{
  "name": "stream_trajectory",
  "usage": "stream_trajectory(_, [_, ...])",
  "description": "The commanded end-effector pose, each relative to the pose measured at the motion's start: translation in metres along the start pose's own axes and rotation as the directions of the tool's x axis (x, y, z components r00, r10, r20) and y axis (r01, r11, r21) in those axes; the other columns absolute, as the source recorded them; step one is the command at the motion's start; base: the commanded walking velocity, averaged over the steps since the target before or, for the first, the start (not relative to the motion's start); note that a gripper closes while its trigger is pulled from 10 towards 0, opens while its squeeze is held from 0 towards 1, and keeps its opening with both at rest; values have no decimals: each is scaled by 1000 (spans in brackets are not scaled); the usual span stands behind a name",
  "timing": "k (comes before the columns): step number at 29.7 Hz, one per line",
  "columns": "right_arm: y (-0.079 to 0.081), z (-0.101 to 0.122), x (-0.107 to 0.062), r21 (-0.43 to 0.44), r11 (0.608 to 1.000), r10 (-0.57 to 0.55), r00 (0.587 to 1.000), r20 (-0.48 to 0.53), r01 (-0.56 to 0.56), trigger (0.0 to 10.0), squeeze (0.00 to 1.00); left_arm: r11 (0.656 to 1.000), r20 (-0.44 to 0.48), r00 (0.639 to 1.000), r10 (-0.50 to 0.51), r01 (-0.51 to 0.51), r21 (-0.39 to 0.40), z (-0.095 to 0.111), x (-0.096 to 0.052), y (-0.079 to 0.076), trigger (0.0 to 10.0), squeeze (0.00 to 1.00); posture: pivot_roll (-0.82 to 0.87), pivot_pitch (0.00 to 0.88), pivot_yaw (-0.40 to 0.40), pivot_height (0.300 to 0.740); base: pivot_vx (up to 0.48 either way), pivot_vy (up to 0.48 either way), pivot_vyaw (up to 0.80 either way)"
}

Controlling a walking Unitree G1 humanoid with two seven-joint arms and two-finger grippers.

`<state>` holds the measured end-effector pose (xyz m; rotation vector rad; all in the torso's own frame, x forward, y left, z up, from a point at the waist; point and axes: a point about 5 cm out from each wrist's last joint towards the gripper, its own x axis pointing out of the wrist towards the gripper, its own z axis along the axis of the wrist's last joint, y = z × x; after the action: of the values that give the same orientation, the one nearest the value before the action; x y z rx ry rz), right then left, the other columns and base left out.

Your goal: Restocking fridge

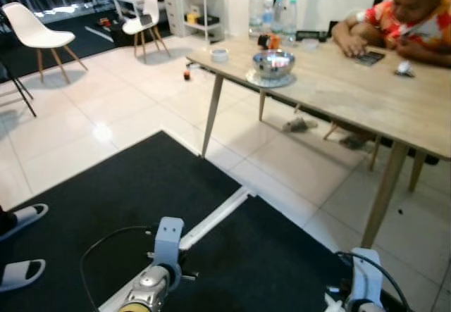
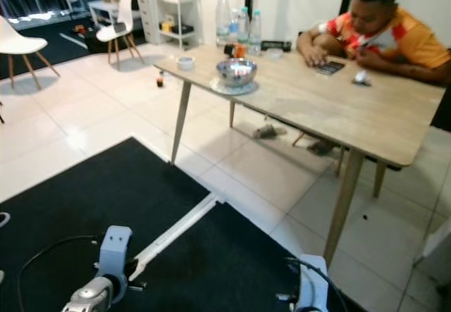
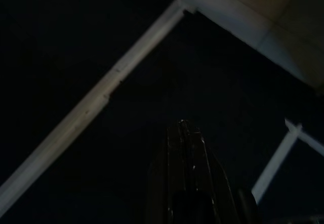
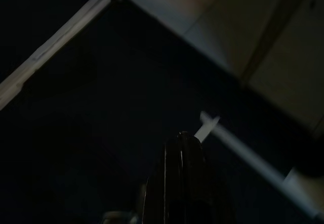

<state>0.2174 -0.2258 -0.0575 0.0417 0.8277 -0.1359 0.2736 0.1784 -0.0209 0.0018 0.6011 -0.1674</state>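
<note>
Left eye view: a light wooden table with slim pale legs [image 1: 366, 90] stands on white floor tiles, beyond a black floor mat crossed by white strips [image 1: 127, 206].
Table top: a shiny metal bowl on a round grey plate [image 1: 273, 64] sits near the table's left end; a small white cup [image 1: 220, 55] stands near the corner; clear plastic water bottles with light caps [image 1: 256, 5] stand together at the far edge, beside a small orange object too small to identify.
Person: a seated person in an orange patterned shirt [image 1: 416, 23] leans on the far right of the table, hands by a dark flat device [image 1: 369, 58].
Background: two white moulded chairs with wooden legs [image 1: 39, 34] stand on the tiles at left; white shelving stands behind.
Floor, near left: a pair of white slippers [image 1: 21, 245] lies on the mat's edge.
Left gripper [image 3: 186, 133]: hangs over the black mat, its black fingers pressed together, grasping nothing.
Right gripper [image 4: 185, 143]: hangs over the mat, fingers likewise closed and empty.
Fridge and stock: cannot tell where they are.
</note>
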Motion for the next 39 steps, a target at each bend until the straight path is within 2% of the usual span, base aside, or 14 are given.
stream_trajectory(1, [5, -7, -1, 17, 1000, 9, 1000, -18, -9, 10000, 0, 1000, -28, 1000, 13, -13, -4, -9, -3, 4, 10000, 0, -56, 5, 29, 740, 349, 0, 0])
stream_trajectory(15, [5, -7, -1, 19, 1000, 6, 1000, -23, -6, 10000, 0, 1000, -29, 999, 12, -12, -2, -9, -4, 5, 10000, 0, -53, 0, 30, 740, 344, 0, 0])
stream_trajectory(36, [7, -9, -1, 35, 999, 2, 1000, -24, -1, 10000, 0, 1000, -32, 999, 8, -8, 9, -8, -4, 6, 10000, 0, -47, 0, 38, 740, 340, 0, -800])
stream_trajectory(39, [7, -10, -1, 41, 999, 2, 1000, -26, -1, 10000, 0, 1000, -33, 999, 8, -8, 9, -8, -4, 7, 10000, 0, -47, 0, 38, 740, 338, 0, -135])
